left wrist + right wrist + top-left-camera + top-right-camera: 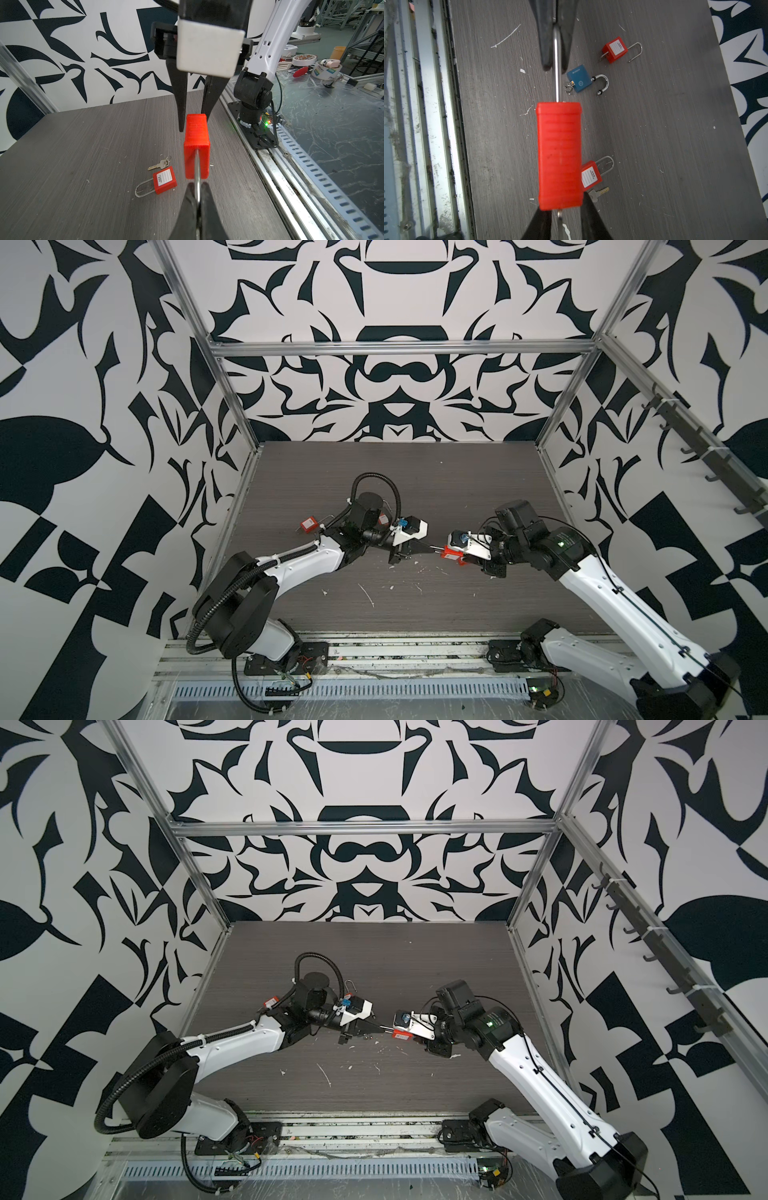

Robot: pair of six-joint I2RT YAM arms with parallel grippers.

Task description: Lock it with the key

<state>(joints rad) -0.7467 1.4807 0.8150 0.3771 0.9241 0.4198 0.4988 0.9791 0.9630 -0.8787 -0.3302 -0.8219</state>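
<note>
Mid-air over the bench (83,145), my left jaws clamp the shackle (197,166) of the red padlock (196,145); my right jaws, partly open, straddle its body. They are still closing.

Black-and-white patterned walls (395,290) enclose a grey woodgrain tabletop (395,472).

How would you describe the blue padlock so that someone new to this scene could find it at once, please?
Start at the dark wood-grain table, where padlocks lie loose. In the right wrist view, the blue padlock lies between one red padlock and another red padlock. It alone is blue, and its shackle is short and thick, not long and thin.
</note>
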